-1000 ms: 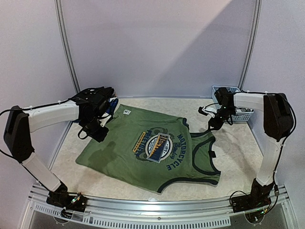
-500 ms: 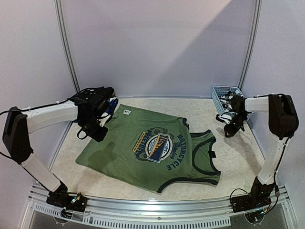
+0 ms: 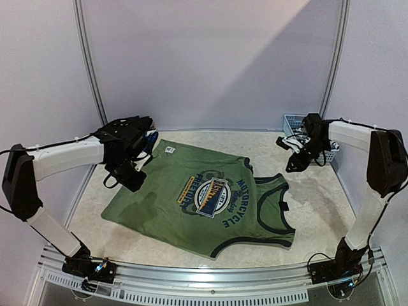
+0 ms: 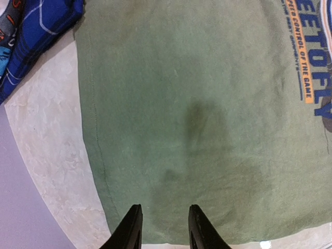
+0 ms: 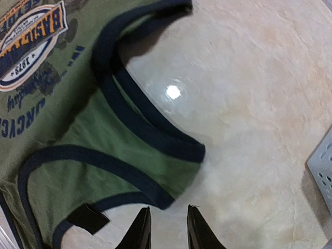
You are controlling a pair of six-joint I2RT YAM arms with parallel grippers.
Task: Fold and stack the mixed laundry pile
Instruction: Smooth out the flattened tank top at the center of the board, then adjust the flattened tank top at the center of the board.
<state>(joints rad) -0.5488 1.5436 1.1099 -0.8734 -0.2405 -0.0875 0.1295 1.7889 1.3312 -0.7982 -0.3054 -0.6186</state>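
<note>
Over shirt ends, hovering tilted downward: left claw, right claw, both parted, empty.

Soft, even light fills the overhead view. It reads faintly violet on the pale back wall, where a brighter wedge slants down from the upper right. The grey metal poles bow near the frame edges, a bend from the lens. The white-and-black left arm throws a diffuse shadow onto the olive-green sleeveless shirt.

In the left wrist view a dim blotch of shadow sits mid-cloth and the lettering looks soft.

In the right wrist view a small white glare spot shines on the glossy cream marbled bench. The shirt's print is blurred there. The light-blue plastic lattice basket is out of focus, with grey shade below it.
</note>
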